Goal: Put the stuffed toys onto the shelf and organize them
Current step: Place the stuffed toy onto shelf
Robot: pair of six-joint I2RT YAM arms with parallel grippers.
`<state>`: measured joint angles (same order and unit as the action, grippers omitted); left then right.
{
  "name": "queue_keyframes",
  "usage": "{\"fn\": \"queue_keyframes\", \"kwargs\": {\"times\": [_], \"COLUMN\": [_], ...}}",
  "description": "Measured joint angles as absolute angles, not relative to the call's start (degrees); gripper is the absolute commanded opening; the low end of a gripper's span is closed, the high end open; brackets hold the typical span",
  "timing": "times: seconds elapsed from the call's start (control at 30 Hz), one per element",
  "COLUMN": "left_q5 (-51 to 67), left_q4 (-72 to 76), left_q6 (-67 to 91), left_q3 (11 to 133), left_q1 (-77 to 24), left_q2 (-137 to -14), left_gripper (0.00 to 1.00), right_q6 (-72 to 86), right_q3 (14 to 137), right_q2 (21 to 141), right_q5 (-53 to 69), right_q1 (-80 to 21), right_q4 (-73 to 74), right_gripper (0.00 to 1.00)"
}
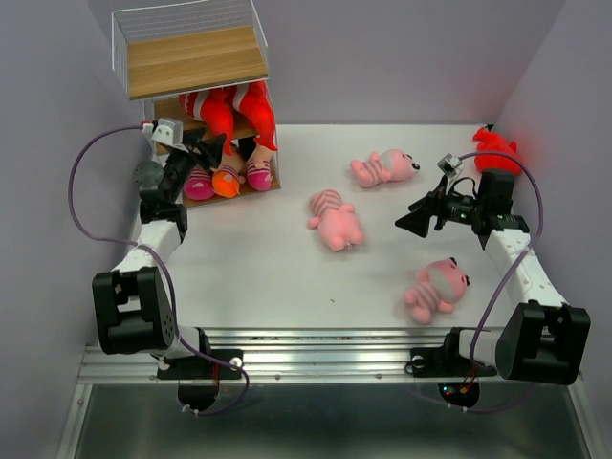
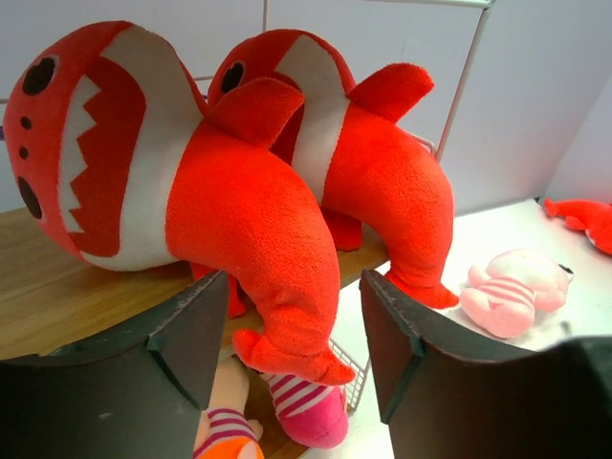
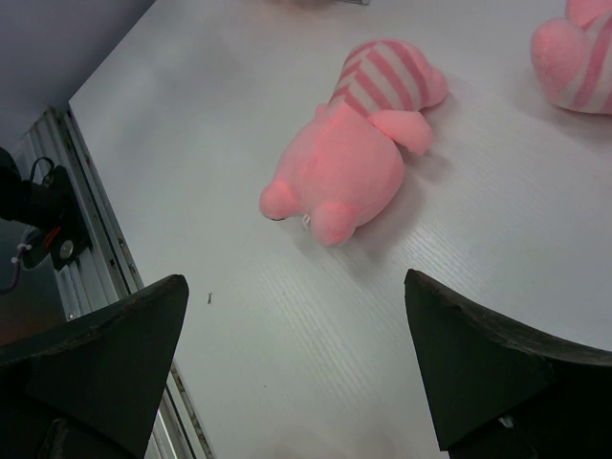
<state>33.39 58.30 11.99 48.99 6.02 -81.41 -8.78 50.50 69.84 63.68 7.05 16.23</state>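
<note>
1. Top camera: the shelf (image 1: 191, 59) sits in the far-left corner. Two red sharks (image 1: 229, 110) are on its middle board, with dolls (image 1: 258, 174) on the board below. The left gripper (image 1: 203, 148) is right up at the sharks. Pink striped animals (image 1: 335, 220) lie loose on the worktop (image 1: 268, 277), and a third shark (image 1: 495, 151) is far right.
2. Left wrist: the left gripper is spread, with a shark tail (image 2: 287, 349) hanging between the fingers, not pinched.
3. Right wrist: the right gripper (image 3: 295, 287) is spread wide, holding nothing, and one pink animal (image 3: 349, 163) lies just ahead.
</note>
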Motion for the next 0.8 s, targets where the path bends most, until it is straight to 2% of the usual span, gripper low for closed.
{"fn": "queue_keyframes", "kwargs": {"times": [0.1, 0.2, 0.23, 0.3, 0.37, 0.67, 0.8], "left_q5": [32.7, 32.2, 32.0, 31.4, 30.8, 26.5, 22.7], "left_q4": [57.5, 56.9, 56.6, 56.1, 55.4, 47.0, 35.2], "left_q6": [12.0, 11.9, 11.9, 11.9, 12.0, 12.0, 13.7], "left_q3": [48.1, 47.5, 47.5, 47.3, 47.1, 44.4, 44.7], "left_q1": [6.0, 6.1, 6.1, 6.1, 6.1, 6.2, 6.3], "left_q2": [-80.2, -79.1, -78.7, -77.8, -76.5, -63.4, -55.3], "left_gripper": [0.76, 0.77, 0.83, 0.84, 0.89, 0.93, 0.93], "right_q6": [-8.8, -8.8, -8.8, -8.8, -8.8, -8.8, -9.1], "right_q3": [50.5, 50.5, 50.5, 50.5, 50.5, 50.5, 50.5], "right_q2": [69.8, 69.8, 69.8, 69.8, 69.8, 69.8, 69.8], "right_q5": [63.7, 63.7, 63.7, 63.7, 63.7, 63.7, 63.4], "right_q1": [7.0, 7.0, 7.0, 7.0, 7.0, 7.0, 7.0], "right_q4": [16.2, 16.2, 16.2, 16.2, 16.2, 16.2, 16.3], "right_gripper": [1.00, 1.00, 1.00, 1.00, 1.00, 1.00, 1.00]}}
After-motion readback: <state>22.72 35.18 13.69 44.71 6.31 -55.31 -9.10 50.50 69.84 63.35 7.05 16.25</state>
